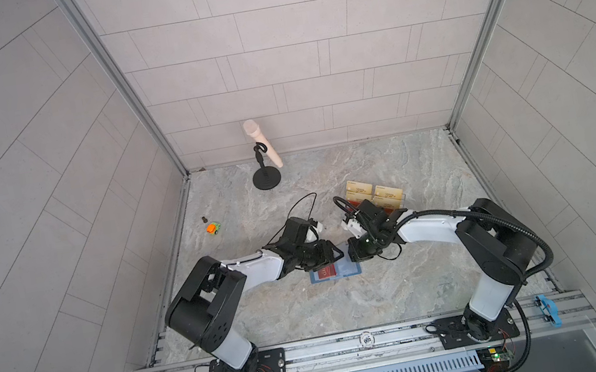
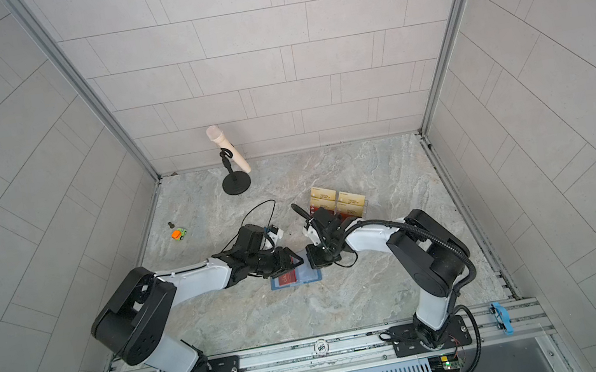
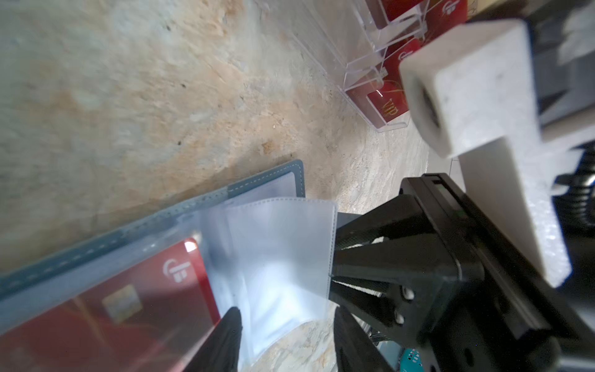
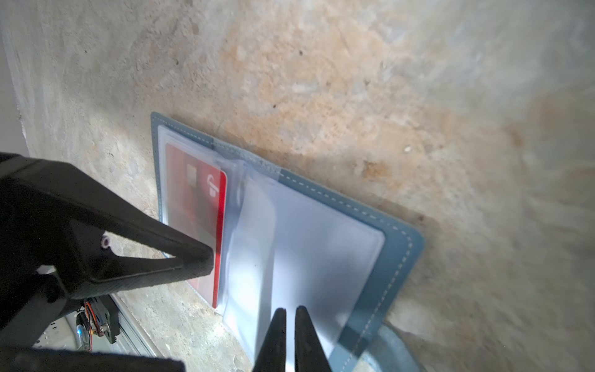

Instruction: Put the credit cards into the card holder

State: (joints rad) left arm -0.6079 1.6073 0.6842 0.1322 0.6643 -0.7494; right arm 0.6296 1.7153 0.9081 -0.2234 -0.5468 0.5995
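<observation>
The slate-blue card holder (image 1: 348, 272) (image 2: 311, 277) lies open on the marble table, its cover showing in both wrist views (image 3: 267, 180) (image 4: 399, 257). One red credit card (image 1: 325, 272) (image 2: 288, 277) (image 3: 112, 306) (image 4: 199, 219) sits inside a clear sleeve on its left page. My left gripper (image 1: 334, 255) (image 3: 288, 344) is open just above the holder's middle, with nothing between its fingers. My right gripper (image 1: 353, 257) (image 4: 291, 338) is shut on the edge of a raised clear sleeve (image 3: 273, 251). More red credit cards (image 3: 386, 106) stand in the acrylic stand.
The clear acrylic stand (image 1: 376, 198) with pale gold cards (image 1: 360, 189) is just behind the right wrist. A microphone on a black stand (image 1: 262, 152) is at the back. A small toy car (image 1: 214, 228) lies at the left. A blue object (image 1: 548, 309) sits on the front rail.
</observation>
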